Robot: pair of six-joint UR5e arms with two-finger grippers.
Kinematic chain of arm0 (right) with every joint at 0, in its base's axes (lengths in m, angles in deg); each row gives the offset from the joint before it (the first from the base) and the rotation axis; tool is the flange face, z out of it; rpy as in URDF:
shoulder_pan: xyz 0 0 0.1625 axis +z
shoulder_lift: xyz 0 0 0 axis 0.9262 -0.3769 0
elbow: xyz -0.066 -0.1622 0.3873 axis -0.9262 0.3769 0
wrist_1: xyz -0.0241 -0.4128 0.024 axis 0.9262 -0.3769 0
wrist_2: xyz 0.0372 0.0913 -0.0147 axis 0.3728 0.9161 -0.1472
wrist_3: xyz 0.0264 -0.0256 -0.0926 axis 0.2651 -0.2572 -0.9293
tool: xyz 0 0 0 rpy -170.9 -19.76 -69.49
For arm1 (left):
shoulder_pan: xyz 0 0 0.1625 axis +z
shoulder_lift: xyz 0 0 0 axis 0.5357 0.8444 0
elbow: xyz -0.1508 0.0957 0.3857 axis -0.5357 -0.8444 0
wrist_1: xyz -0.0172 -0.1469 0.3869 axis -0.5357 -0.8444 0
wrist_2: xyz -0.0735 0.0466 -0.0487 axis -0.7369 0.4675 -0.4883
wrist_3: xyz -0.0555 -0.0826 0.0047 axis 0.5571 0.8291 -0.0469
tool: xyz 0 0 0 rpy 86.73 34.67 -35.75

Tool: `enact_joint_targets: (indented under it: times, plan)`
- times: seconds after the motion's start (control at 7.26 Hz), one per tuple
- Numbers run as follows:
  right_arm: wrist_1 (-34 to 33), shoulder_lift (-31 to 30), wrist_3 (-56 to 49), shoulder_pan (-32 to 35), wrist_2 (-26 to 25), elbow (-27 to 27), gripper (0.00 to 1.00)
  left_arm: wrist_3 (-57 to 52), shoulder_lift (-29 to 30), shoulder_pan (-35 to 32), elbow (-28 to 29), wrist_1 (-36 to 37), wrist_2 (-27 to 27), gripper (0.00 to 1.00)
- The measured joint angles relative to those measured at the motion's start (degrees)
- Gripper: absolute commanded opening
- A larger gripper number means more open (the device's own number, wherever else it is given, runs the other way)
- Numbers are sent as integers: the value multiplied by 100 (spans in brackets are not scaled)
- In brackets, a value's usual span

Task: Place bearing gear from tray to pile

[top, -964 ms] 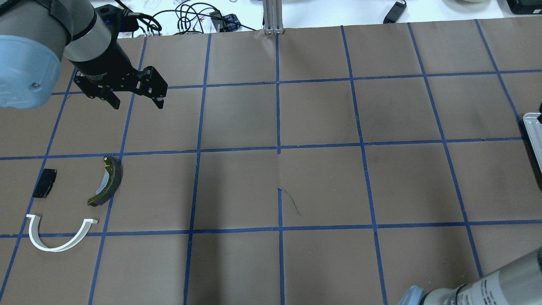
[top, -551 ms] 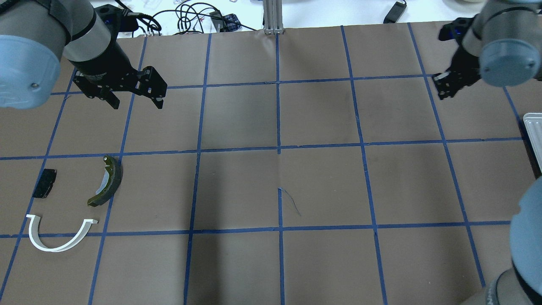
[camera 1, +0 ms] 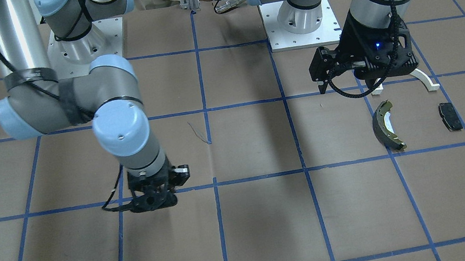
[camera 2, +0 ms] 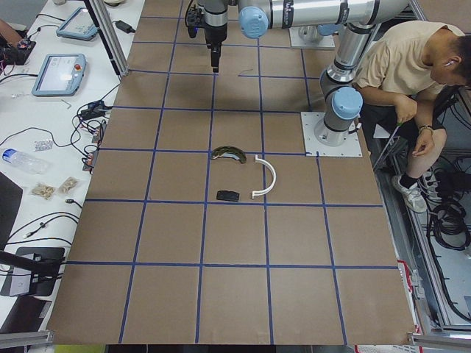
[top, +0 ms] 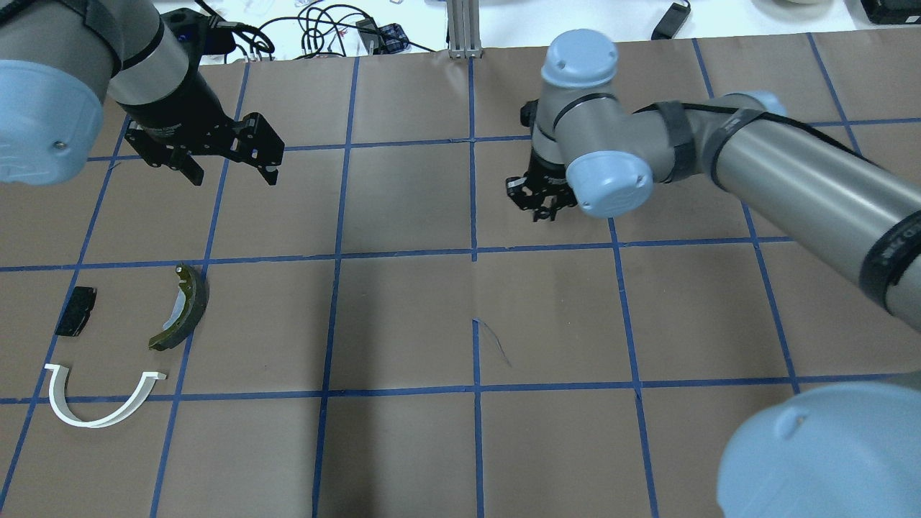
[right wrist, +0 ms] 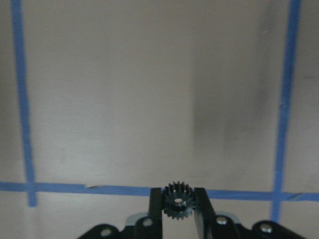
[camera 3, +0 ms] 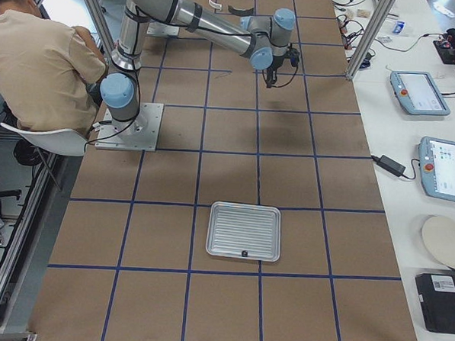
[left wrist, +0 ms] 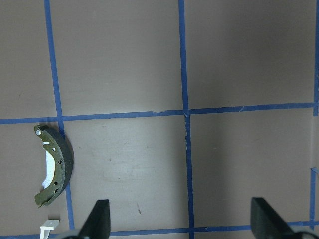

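Observation:
My right gripper (right wrist: pixel 177 199) is shut on a small black toothed bearing gear (right wrist: pixel 177 204) and holds it above the table's middle back (top: pixel 547 208). My left gripper (top: pixel 232 176) is open and empty, hovering behind the pile. The pile lies at the left: an olive brake shoe (top: pixel 194 309), a black pad (top: pixel 75 311) and a white arch strip (top: pixel 90 423). The left wrist view shows the brake shoe (left wrist: pixel 56 167) to the left of the open fingers. The silvery ribbed tray (camera 3: pixel 245 207) lies far off at the table's right end, with one small dark part on it.
An aluminium post (top: pixel 464 29) and cables stand at the table's far edge. A seated operator (camera 2: pixel 401 70) is beside the robot bases. Tablets and a plate lie on the white bench (camera 3: pixel 434 151) beyond the mat.
My right arm has swept in from the right edge to the table's middle back, gear in its gripper. The left arm and the pile have not moved.

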Motion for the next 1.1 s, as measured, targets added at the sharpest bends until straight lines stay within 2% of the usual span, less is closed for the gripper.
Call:
enact_joint_targets:
  times: [0.14,0.28,0.41,0.55,0.83,0.96,1.1]
  plan:
    - [-332,15,598,406,98,-200,12,-5,2,0,-1,-3,-1,100]
    - [-608,14,992,683,143,-407,23,-45,11,0,-5,-6,-1,100]
    - [-832,11,1193,832,254,-586,76,-119,49,0,-8,-5,-6,100]
    - [-1075,13,1253,878,420,-693,100,-135,113,2,-11,-4,-24,100]
    - [-1198,-21,1058,545,526,-652,100,-135,206,11,-6,-5,-14,100]
    - [-939,-108,488,129,445,-548,100,-100,264,0,2,30,-13,100]
    - [-548,-259,-526,-436,109,-394,100,21,337,-36,0,159,-35,100]
